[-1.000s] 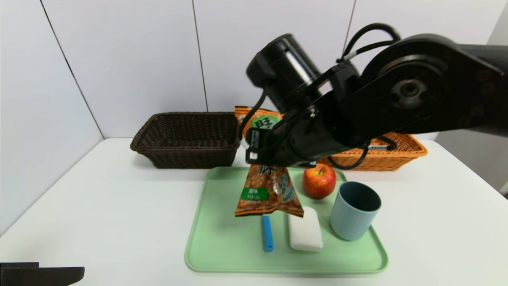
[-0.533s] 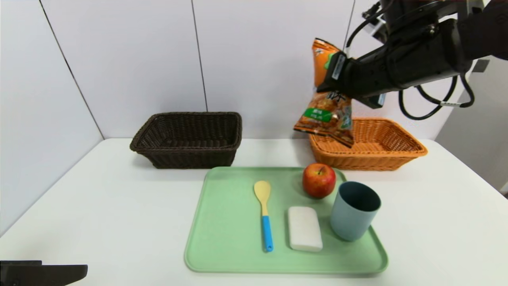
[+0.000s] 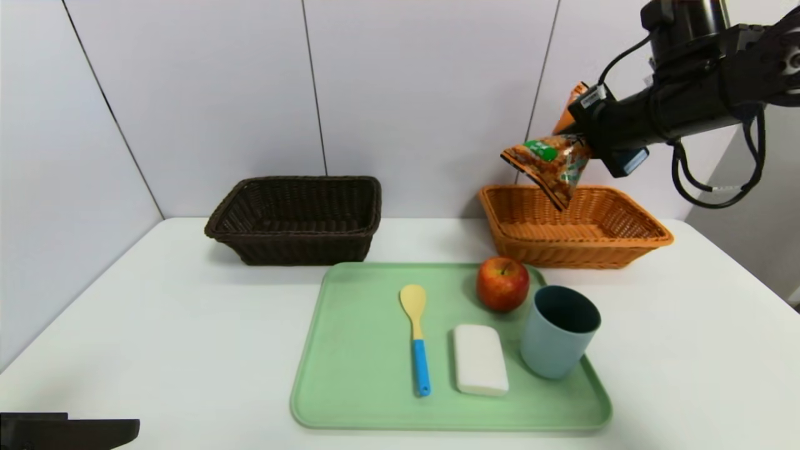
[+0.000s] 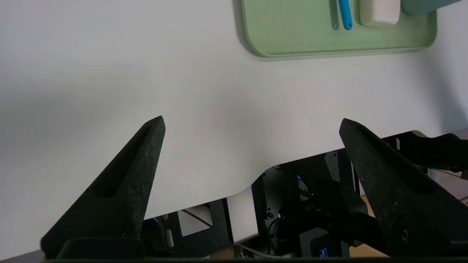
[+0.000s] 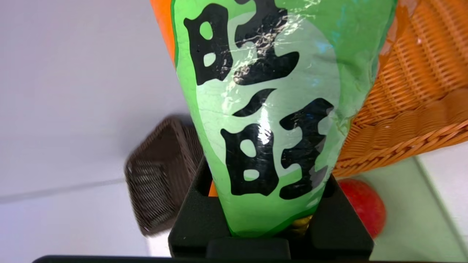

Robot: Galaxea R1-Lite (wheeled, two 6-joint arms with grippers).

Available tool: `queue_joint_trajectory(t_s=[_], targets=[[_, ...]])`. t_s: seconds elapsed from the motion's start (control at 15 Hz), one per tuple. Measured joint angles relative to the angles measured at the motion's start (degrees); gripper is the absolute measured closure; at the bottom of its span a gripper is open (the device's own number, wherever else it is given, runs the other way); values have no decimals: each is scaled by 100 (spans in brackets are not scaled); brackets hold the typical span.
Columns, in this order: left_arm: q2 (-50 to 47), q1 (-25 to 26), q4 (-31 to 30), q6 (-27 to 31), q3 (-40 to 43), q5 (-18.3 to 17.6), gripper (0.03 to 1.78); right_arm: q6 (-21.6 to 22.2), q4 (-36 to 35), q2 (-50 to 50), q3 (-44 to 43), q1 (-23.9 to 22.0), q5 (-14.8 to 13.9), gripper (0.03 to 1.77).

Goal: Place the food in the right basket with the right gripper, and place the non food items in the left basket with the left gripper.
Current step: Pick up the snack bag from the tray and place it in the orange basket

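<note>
My right gripper (image 3: pixel 584 139) is shut on an orange and green snack bag (image 3: pixel 550 165), which hangs in the air above the orange right basket (image 3: pixel 637 240). In the right wrist view the bag (image 5: pixel 270 109) fills the space between the jaws. On the green tray (image 3: pixel 350 387) lie a red apple (image 3: pixel 502 284), a wooden spoon with a blue handle (image 3: pixel 417 340), a white bar (image 3: pixel 479 359) and a blue cup (image 3: pixel 558 331). The dark brown left basket (image 3: pixel 297 219) stands at the back left, with nothing showing inside. My left gripper (image 4: pixel 252 126) hangs open over the table's near edge.
White wall panels rise right behind both baskets. The white table (image 3: pixel 156 325) stretches bare to the left of the tray. In the left wrist view the tray's corner (image 4: pixel 263 44) lies far off, and the robot's base shows under the table edge.
My right arm has lifted the snack bag off the tray and carried it up and to the right, over the orange basket. The spoon it covered now shows fully.
</note>
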Motion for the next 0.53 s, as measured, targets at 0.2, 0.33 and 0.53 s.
queue_joint_trajectory(t_s=[0.2, 0.33, 0.53], targets=[[0, 0, 7, -5, 6, -9, 12, 1020, -274, 380, 0, -215, 33, 136], [-4, 0, 5, -49, 6, -13, 12, 1547, -424, 621, 0, -449, 222, 136], [-6, 0, 2, -62, 9, -22, 12, 2136, -444, 909, 2, -808, 612, 136]])
